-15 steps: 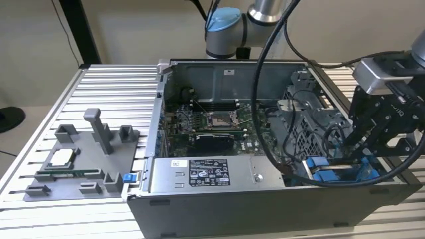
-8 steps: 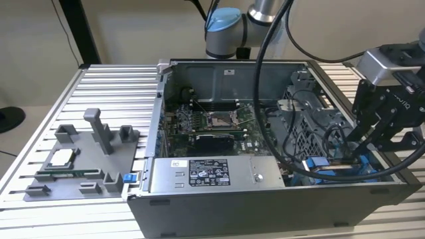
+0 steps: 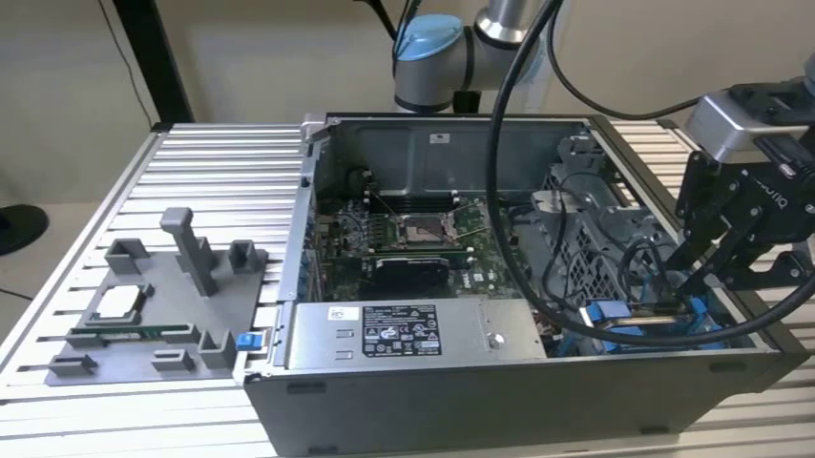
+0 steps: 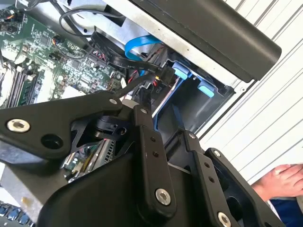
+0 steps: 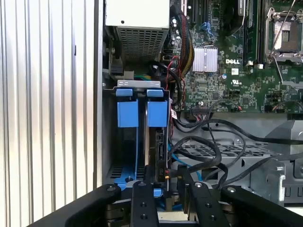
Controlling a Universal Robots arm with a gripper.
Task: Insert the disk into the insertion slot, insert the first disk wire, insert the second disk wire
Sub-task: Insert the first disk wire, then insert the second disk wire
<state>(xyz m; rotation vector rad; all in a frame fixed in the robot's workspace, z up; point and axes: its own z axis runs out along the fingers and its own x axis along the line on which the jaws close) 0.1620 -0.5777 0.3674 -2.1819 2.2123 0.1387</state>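
A black end effector [image 5: 168,178] on a single robot arm hangs low inside an open desktop computer case [image 3: 510,391]. It sits at the corner of the case on the exterior view's right. It is released.

A black wire connector [image 5: 166,171] with red and black leads lies directly at the end effector. The connector is not gripped; whether it is already plugged in cannot be told.

That connector meets the near end of the disk [image 5: 158,142]. The disk stands on edge inside the insertion slot [image 5: 123,156] and looks already seated there. Its long axis runs straight away from the end effector, along the bay, to two bright blue tabs [image 5: 128,113] at the far end. Beyond the tabs is the perforated power supply box [image 5: 142,33]. So the disk lies right ahead of the end effector, lengthwise to it, with its connector end nearest.

In the second wrist view a flat blue data cable [image 4: 142,45] loops loose above the bay. Beside the bay, the green motherboard [image 5: 227,71] covers the floor of the case.

The case rests on a ribbed aluminium surface [image 3: 217,172]. A grey fixture tray [image 3: 166,315] sits well apart on the exterior view's left. A person's hand [image 4: 284,182] rests on the surface outside the case.
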